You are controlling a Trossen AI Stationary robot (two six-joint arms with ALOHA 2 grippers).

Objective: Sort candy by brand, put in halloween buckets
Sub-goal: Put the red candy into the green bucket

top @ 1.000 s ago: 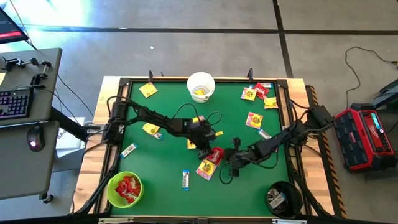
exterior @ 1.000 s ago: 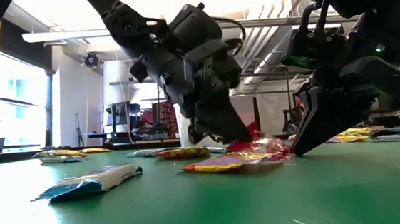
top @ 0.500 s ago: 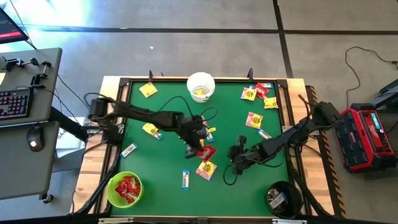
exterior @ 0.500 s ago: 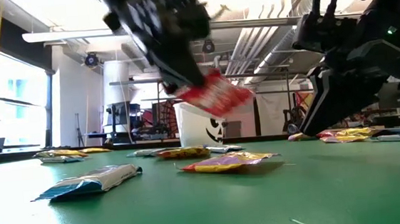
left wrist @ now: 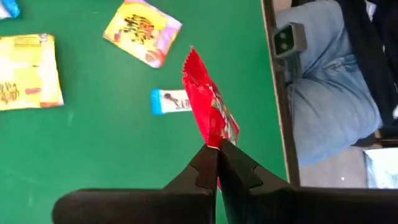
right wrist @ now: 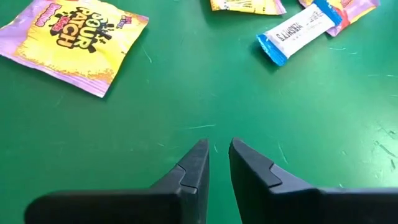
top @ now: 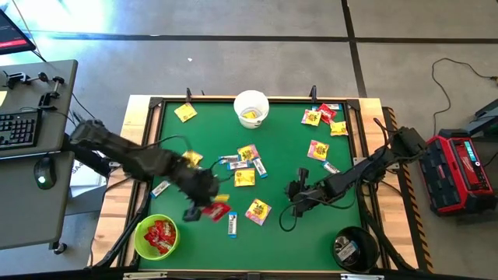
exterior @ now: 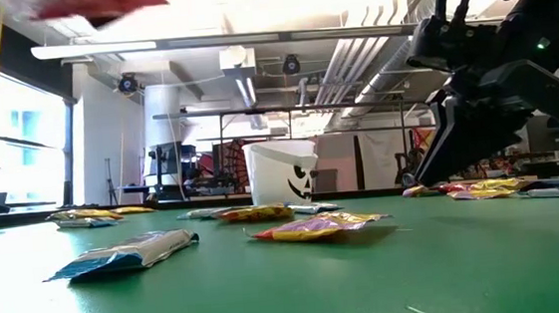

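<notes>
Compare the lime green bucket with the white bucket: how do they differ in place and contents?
The green bucket stands at the table's near-left corner; the white bucket stands at the far edge, mid-table. The green bucket holds a pile of red packets; the white bucket shows only yellow packets inside. The left gripper, holding a red packet, is beside the green bucket, far from the white bucket. Both are round, open-topped pails.

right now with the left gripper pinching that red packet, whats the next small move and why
Probably carry it on over the lime green bucket and release. The left gripper is shut on the red packet, lifted off the mat beside that bucket, which already holds red packets. The right gripper hovers empty over bare mat.
</notes>
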